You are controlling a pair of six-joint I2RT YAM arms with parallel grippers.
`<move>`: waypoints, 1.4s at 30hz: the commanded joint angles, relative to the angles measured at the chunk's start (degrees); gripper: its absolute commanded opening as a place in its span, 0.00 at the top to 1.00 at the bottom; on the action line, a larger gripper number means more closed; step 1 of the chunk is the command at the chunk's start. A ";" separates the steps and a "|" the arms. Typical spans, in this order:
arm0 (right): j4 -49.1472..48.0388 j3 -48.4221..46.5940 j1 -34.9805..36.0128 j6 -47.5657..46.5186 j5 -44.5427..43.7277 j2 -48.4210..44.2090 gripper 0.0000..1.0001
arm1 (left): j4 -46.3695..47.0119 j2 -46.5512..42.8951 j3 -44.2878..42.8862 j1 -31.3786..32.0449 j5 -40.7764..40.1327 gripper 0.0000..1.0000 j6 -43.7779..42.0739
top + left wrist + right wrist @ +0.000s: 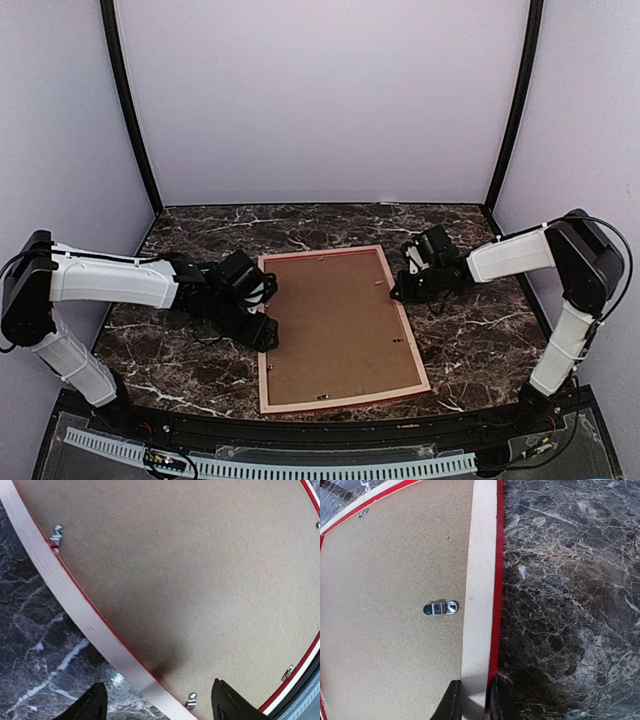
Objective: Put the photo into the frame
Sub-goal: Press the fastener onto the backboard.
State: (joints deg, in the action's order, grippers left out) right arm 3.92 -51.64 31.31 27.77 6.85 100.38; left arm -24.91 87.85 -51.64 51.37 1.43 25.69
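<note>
The frame (263,370) lies face down mid-table, pale wood back up with red showing at its edges. The brown backing board (335,325) sits inside it. The photo is hidden. My left gripper (262,330) is open over the frame's left rail (75,600); in the left wrist view the gripper (157,705) has one finger over the table and one over the board (190,570). My right gripper (398,290) is shut on the right rail (480,570); in the right wrist view the gripper (472,702) has a finger on each side of it.
Small metal turn tabs (440,608) (191,698) sit at the board's edges inside the frame. The dark marble table (480,340) ends at a black rim in front and white walls behind and at the sides.
</note>
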 commanded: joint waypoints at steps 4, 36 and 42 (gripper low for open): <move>-1.50 3.58 0.82 2.88 3.69 -1.24 0.87 | 2.08 2.77 -2.62 -5.38 -0.48 0.33 1.68; 6.70 9.80 6.42 3.37 -1.07 -15.98 0.40 | 4.72 11.34 -4.81 -9.22 -7.12 0.86 4.93; 6.63 15.92 11.21 6.89 -2.07 -21.06 0.37 | 5.72 11.29 -3.93 -9.23 -7.10 0.87 5.53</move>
State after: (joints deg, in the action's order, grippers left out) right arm 9.47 -39.00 39.59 32.32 5.93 82.65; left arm -19.25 98.45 -56.34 42.22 -4.14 32.12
